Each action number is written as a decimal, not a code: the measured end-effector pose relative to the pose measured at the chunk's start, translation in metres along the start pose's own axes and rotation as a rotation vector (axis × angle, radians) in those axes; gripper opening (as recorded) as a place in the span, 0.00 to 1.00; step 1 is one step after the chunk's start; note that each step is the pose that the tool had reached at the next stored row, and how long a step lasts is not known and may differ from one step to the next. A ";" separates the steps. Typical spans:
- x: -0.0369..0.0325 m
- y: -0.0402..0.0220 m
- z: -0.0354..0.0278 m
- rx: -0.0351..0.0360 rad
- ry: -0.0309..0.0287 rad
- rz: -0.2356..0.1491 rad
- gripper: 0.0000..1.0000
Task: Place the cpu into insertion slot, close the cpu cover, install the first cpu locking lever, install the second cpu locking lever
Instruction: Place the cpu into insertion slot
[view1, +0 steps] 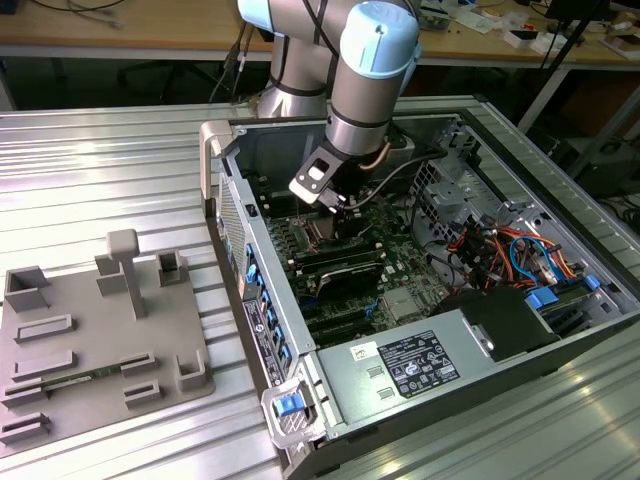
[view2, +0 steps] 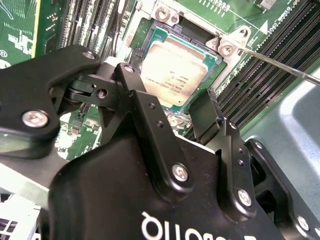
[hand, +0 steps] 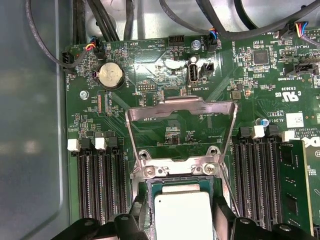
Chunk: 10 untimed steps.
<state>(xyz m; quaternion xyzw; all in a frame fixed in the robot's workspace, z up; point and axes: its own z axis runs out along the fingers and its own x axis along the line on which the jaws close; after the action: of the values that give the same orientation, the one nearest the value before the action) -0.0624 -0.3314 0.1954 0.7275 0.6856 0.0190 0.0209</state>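
Closest to the wrist cameras, the gripper (view2: 167, 90) was seen with its two black fingers (view2: 131, 80) held apart, one on each side of the cpu (view2: 172, 62). No clamping on the chip could be made out, and whether the pads touched its edges could not be told. The cpu was found lying flat and square inside the insertion slot (view2: 161, 37), dull metal top upward, so the first step was judged to be done. The spread of the fingers was taken as the width needed to straddle the chip without disturbing it. Just beyond the slot, the cpu cover (hand: 181, 106) was seen swung back on its hinge and tilted away, bare board showing through its open window. It was judged to be not yet closed, and to be laid back so that the slot could be reached from above. Beside the slot, a thin locking lever (view2: 280, 66) was seen angled out over the memory slots (hand: 97, 185) and was judged to be unlatched, as an open cover requires. Farther along the motherboard (hand: 280, 75), a coin battery (hand: 110, 76) was noted. In the exterior view, the arm (view1: 370, 70) was seen reaching down into the open computer case (view1: 255, 290), which was laid on a ribbed metal table (view1: 100, 170). A grey fixture tray (view1: 60, 390) was set well apart on the exterior view's left.
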 end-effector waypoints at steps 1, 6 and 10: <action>0.0000 0.0003 0.0000 0.0000 -0.0003 0.005 0.63; 0.0001 0.0009 0.0001 0.0000 -0.0016 0.029 0.63; 0.0001 0.0009 0.0001 0.0000 -0.0012 0.023 0.63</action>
<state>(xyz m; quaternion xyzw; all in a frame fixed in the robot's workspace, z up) -0.0615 -0.3313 0.1954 0.7353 0.6772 0.0188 0.0211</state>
